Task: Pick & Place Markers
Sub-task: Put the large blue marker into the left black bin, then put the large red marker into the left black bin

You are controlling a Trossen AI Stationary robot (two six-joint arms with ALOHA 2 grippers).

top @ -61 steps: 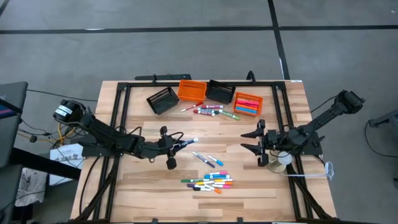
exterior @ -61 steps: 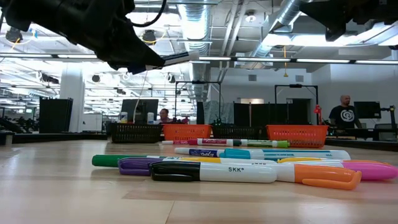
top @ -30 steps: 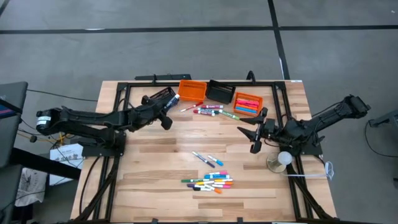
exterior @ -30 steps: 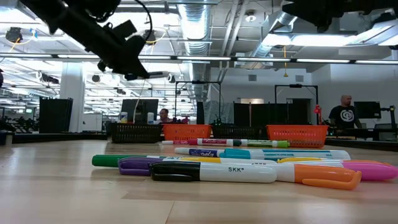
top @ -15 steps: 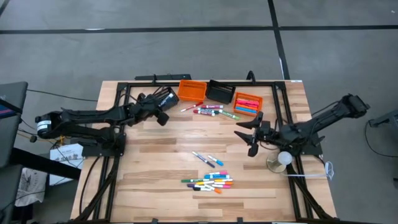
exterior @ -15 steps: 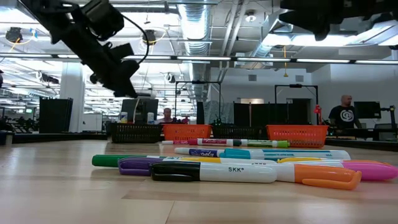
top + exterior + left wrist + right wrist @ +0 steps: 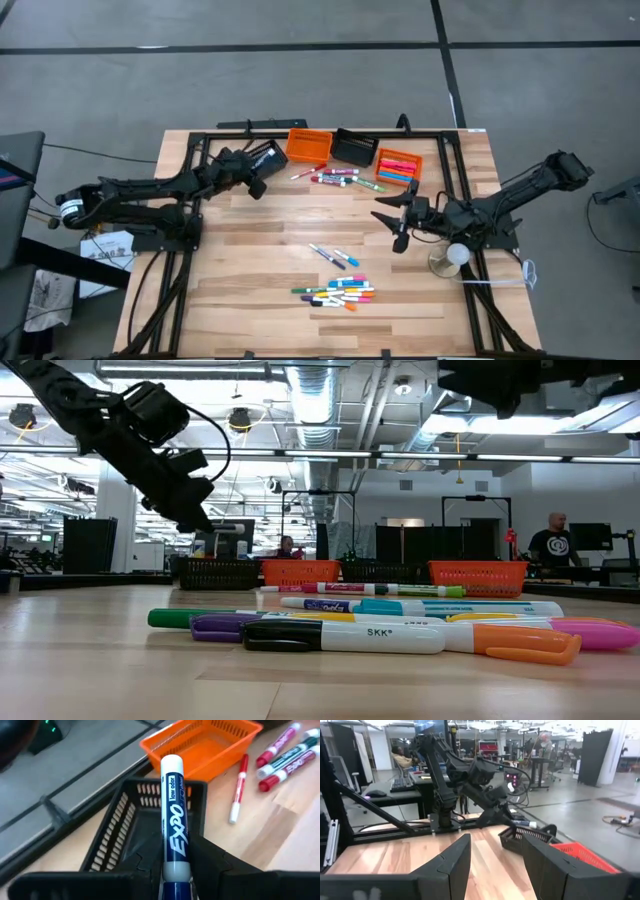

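Observation:
My left gripper (image 7: pixel 262 165) is shut on a white marker with blue print (image 7: pixel 172 815) and hangs over the left black bin (image 7: pixel 125 830) at the table's far side. That bin stands beside an orange bin (image 7: pixel 210 745). Loose markers lie in three groups: near the bins (image 7: pixel 338 178), mid-table (image 7: pixel 333 253) and a pile toward the near edge (image 7: pixel 335 293). My right gripper (image 7: pixel 391 224) stands open right of centre, above the table, with nothing between its fingers (image 7: pixel 455 865). My left gripper pinches the marker between its two fingers at its dark blue end (image 7: pixel 175 870). The fingers come from the table's left, slanting down, and lie along the marker. The white barrel sticks out ahead of them, lifted clear above the black bin.
A second black bin (image 7: pixel 354 148) and a second orange bin (image 7: pixel 398 167) holding markers stand further right along the far edge. A round white object (image 7: pixel 450 258) sits by the right arm. A black frame (image 7: pixel 190 160) borders the table. Bare wood lies mid-left.
My left gripper, keeping the marker, has gone toward the far edge and down until it stands over the left black bin, tipping further downward. My right gripper has drifted a little toward the table's left, still open.

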